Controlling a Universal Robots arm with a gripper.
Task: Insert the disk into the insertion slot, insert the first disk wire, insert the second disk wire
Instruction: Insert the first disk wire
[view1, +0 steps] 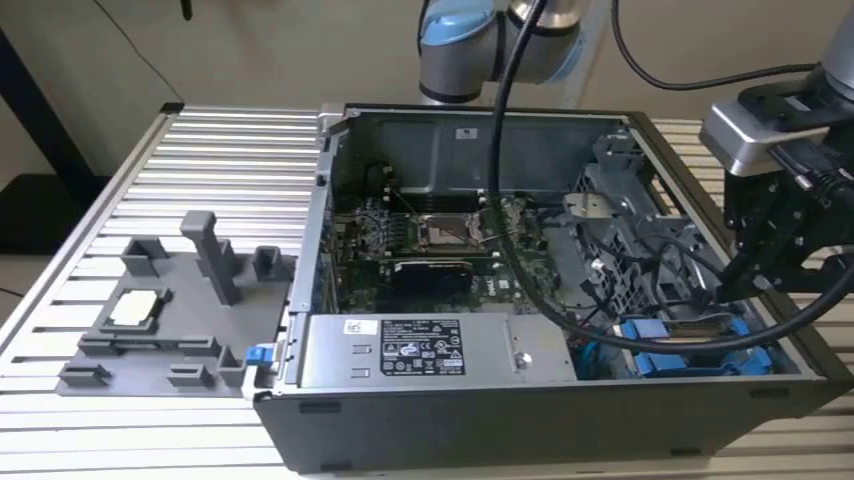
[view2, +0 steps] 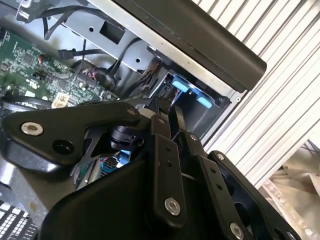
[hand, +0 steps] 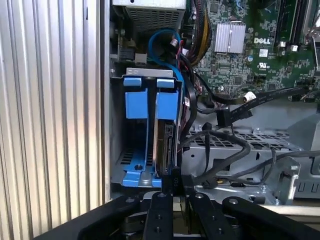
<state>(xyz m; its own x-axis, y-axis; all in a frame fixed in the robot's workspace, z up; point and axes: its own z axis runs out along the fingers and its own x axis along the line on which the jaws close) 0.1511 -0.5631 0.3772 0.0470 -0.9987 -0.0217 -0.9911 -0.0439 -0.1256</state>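
Fingers of the gripper pinch almost together on the black wire plug. We judge it small, rigid and light on a springy cable, best held by its flat sides. It meets the disk, silver-grey in a bright blue carrier, seated in the insertion slot, at four o'clock within the case in the exterior view.

Open computer case, green motherboard, silver labelled box, grey fixture on slatted table
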